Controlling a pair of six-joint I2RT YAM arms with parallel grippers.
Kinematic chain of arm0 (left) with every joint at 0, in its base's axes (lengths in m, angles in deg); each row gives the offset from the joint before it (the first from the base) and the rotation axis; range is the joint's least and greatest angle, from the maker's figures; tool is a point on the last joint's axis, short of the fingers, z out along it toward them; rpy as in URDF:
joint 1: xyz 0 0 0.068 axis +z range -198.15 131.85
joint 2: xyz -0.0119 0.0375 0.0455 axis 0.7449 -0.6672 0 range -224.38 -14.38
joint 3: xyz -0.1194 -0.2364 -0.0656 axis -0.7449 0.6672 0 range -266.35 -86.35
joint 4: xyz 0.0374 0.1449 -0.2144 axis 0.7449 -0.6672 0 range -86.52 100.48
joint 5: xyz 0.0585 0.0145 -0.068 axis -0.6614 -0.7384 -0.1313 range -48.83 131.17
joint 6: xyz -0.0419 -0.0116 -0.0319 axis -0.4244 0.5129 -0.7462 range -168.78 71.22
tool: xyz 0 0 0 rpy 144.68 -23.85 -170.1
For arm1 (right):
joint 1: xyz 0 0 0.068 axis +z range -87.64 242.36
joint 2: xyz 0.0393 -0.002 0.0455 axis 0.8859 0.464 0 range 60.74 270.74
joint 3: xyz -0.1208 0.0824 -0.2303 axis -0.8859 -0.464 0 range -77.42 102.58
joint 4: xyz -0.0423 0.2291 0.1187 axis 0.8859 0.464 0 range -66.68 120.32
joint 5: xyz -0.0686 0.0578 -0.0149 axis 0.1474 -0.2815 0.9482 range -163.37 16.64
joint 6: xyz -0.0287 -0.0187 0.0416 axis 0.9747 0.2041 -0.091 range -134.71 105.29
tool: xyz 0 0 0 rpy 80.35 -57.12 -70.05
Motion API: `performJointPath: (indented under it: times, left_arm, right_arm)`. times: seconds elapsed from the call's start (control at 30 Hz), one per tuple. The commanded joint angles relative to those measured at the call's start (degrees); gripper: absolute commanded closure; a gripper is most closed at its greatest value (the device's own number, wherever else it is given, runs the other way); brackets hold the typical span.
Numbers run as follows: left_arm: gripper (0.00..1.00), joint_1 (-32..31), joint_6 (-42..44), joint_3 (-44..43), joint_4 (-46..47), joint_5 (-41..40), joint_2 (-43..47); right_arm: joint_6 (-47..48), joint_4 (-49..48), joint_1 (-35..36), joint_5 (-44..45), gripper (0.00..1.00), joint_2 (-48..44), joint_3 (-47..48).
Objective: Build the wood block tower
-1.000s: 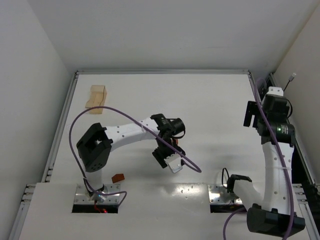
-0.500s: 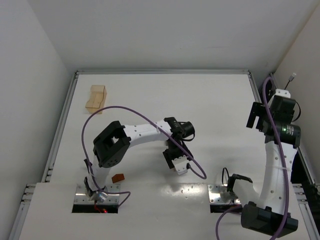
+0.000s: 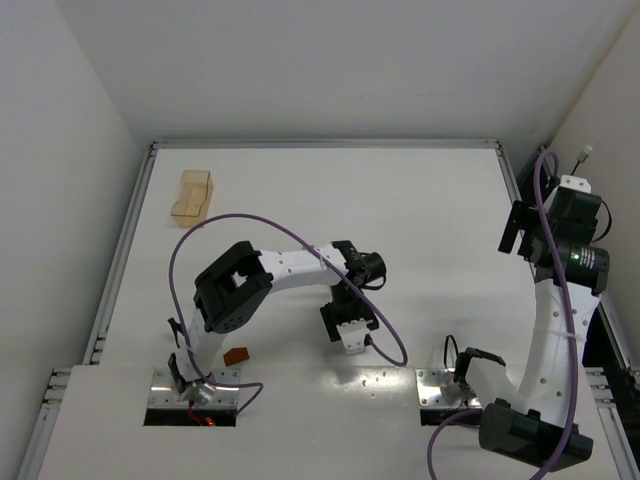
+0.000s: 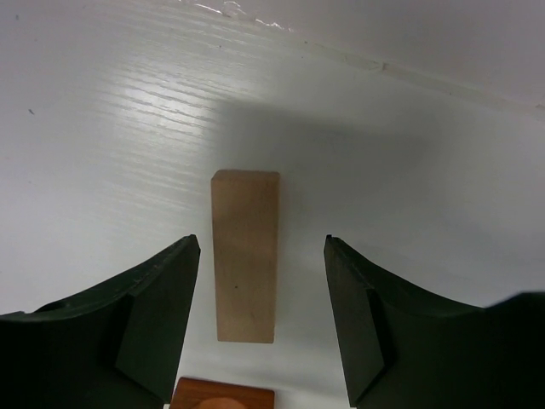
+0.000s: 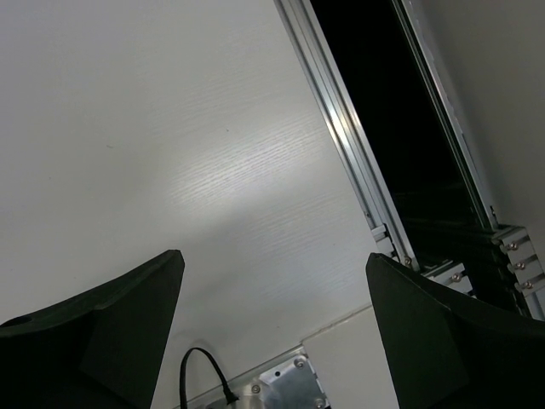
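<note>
White table (image 3: pixel 420 200) boxed in by plain white walls (image 3: pixel 300 60), nothing fancy. The left gripper (image 4: pixel 260 243) points down at a tilt over the middle of the table, jaws partway open and holding nothing. A pale tan bar (image 4: pixel 245 256) lies flat on the table right between the fingers (image 4: pixel 162 315), lined up lengthwise with them, with a clear gap on both sides, so no contact. Just behind the bar, back toward the wrist, there's a reddish-brown block (image 4: pixel 223 397), but the frame's bottom edge cuts it off and I can't make out its shape. From above the gripper hides both of those. The left arm (image 3: pixel 290 268) is folded at the elbow and reaches out toward the right, purple cable (image 3: pixel 200 235) looping over it. Back near its base sits a small reddish piece (image 3: pixel 237 354), and well off toward the far left corner is a pale wooden piece (image 3: pixel 191 194). Open table all around the gripper. The right gripper (image 5: pixel 272 257) is spread wide and empty, held up high by the table's right edge, with the aluminium rail (image 5: pixel 341 128) and a dark gap just beyond it.
</note>
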Motion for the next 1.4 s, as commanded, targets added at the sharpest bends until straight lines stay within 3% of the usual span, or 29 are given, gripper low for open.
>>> performJointPath:
  times: [0.0,0.6,0.7,0.8,0.83,1.03,1.23,1.37]
  left_arm:
    - [0.43,0.29,0.87,1.13,1.09,1.3,-0.63]
    - [0.49,1.34,1.48,4.12,7.68,-1.68,-3.97]
    - [0.58,1.87,-0.36,0.88,6.28,-2.21,-6.87]
    - [0.87,1.87,-4.83,-1.42,5.57,-2.21,-8.1]
    - [1.0,1.87,-8.06,-1.42,7.4,-2.21,-8.1]
    - [1.0,2.39,-22.66,-1.42,9.08,0.6,-4.33]
    - [1.0,4.06,-50.6,0.68,11.28,3.41,4.61]
    - [1.0,5.21,-72.62,7.26,20.3,1.84,16.01]
  right_arm:
    - [-0.21,-0.02,-0.69,-0.72,0.15,0.06,0.97]
    - [-0.21,0.51,-3.33,-3.44,0.15,0.67,0.97]
    - [-0.21,1.03,-3.33,-3.44,0.15,0.67,0.97]
    - [0.31,1.03,-3.33,-4.23,0.15,0.67,0.97]
    - [0.31,1.03,-3.33,-4.24,0.15,0.67,0.27]
    - [-0.21,-1.94,-2.81,-13.19,0.16,0.67,-2.28]
    - [-1.35,-6.69,-2.8,-21.98,0.21,0.67,-4.12]
    - [-1.88,-8.89,-2.8,-23.66,0.23,0.67,-5.35]
